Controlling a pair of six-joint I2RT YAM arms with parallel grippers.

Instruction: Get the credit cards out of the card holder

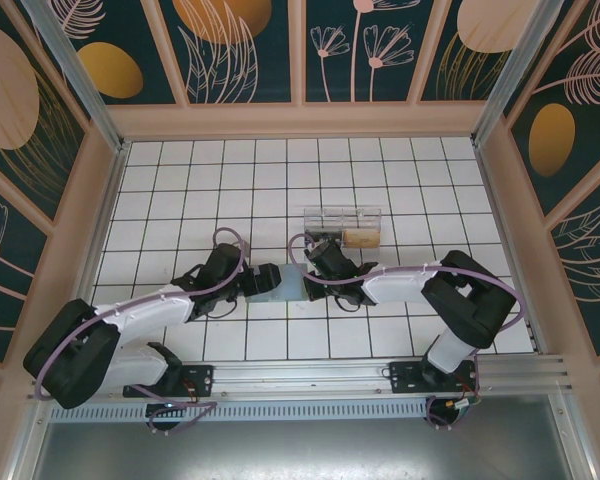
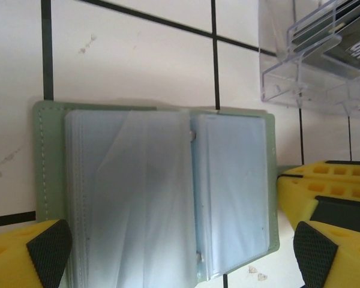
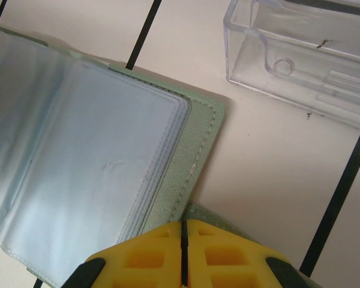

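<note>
The grey-green card holder lies open on the tiles, its cloudy clear sleeves fanned over both panels. It also appears as the card holder between both arms and the card holder under my right wrist. No credit card shows clearly; any in the sleeves are hidden. My left gripper is open, one finger on each side of the card holder. My right gripper is shut at the right panel's edge, on its little green tab. My right gripper's yellow fingers reach the holder's right edge.
A clear plastic box stands just beyond the card holder, with dark flat items in the box; the box has a near wall close to my right gripper. Wooden walls ring the white tiled table.
</note>
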